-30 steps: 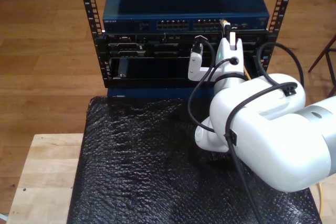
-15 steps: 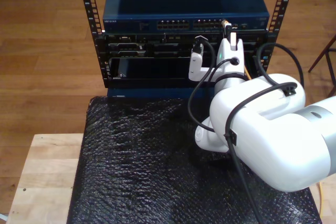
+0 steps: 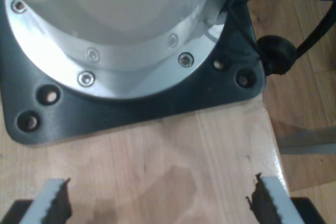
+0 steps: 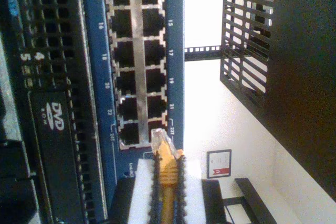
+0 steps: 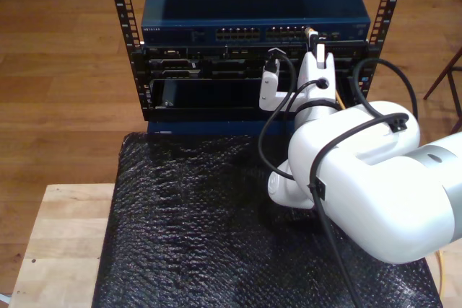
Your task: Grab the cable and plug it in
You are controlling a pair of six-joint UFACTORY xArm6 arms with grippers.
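Grab done: my second gripper [image 4: 167,182] clamped on cable [image 4: 166,169], plug tip just at switch [image 5: 253,16] port row, not seated. Insertion left. My first gripper [image 3: 157,203] jaws apart, empty, over wooden table [image 3: 157,150].

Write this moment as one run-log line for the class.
second hand: shut on cable | plug: at switch ports, not seated | first hand: open, empty

Cable [image 4: 167,182]: thin yellow-orange network lead w/ small clear plastic plug [image 4: 160,139] at tip. Pinched betw. the pads of my second end effector [image 4: 167,174], plug pointing at the blue switch's port rows, tip just at the end ports, not seated.
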